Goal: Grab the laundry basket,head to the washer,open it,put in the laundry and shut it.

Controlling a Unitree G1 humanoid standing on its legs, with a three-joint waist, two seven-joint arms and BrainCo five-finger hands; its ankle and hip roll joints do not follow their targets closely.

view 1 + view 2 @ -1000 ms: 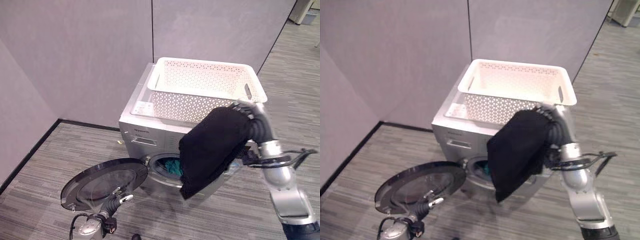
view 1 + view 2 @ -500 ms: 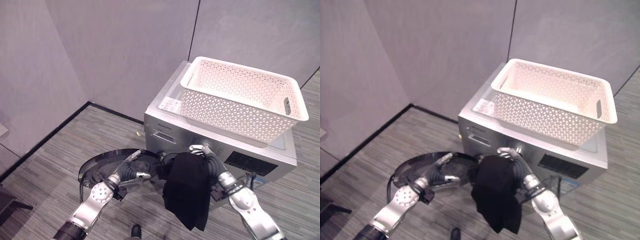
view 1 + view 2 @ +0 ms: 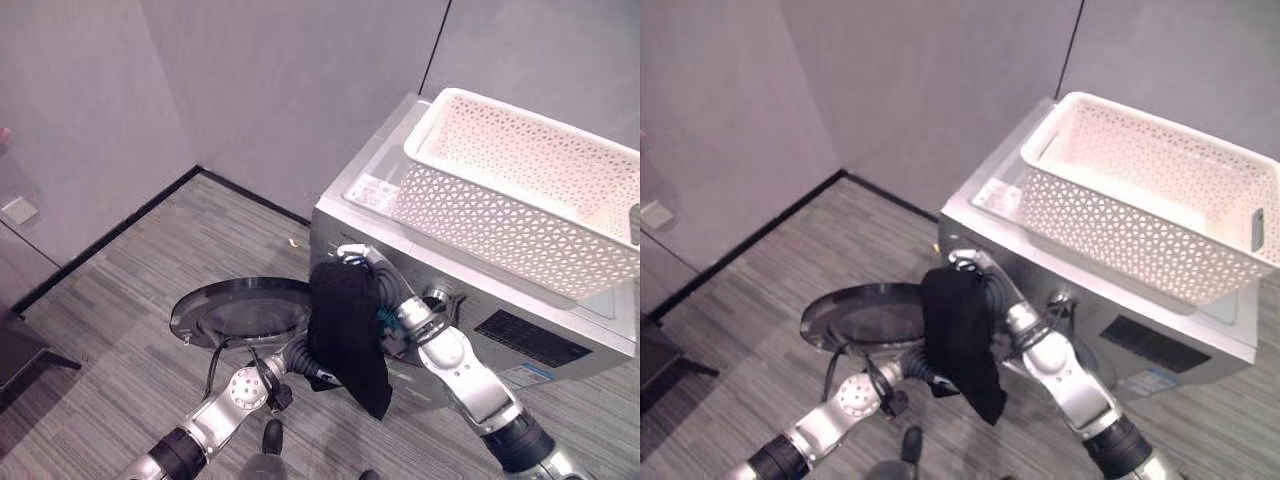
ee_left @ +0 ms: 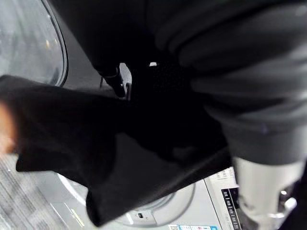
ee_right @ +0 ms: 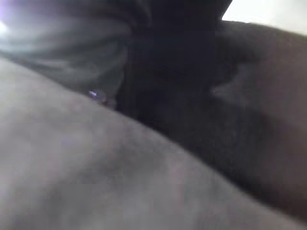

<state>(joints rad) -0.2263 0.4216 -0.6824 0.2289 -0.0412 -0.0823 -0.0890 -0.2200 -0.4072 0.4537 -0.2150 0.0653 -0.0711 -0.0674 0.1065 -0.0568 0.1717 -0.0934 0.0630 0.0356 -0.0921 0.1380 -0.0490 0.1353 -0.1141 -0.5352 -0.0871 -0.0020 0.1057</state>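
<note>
My right robot hand (image 3: 362, 262) carries the black garment (image 3: 345, 330), draped limp before the washer (image 3: 540, 345) opening, though I cannot tell how its fingers sit. My left robot hand is hidden behind the cloth. Soft and light, it should bunch easily; best gripped near its top fold.

Two silver-grey arms built of rounded metal segments; each wrist sits under a dark ribbed cover. On the right hand (image 3: 358, 262) a few silver fingers show. The left hand (image 3: 300, 358) is dark-covered past a round silver joint
</note>
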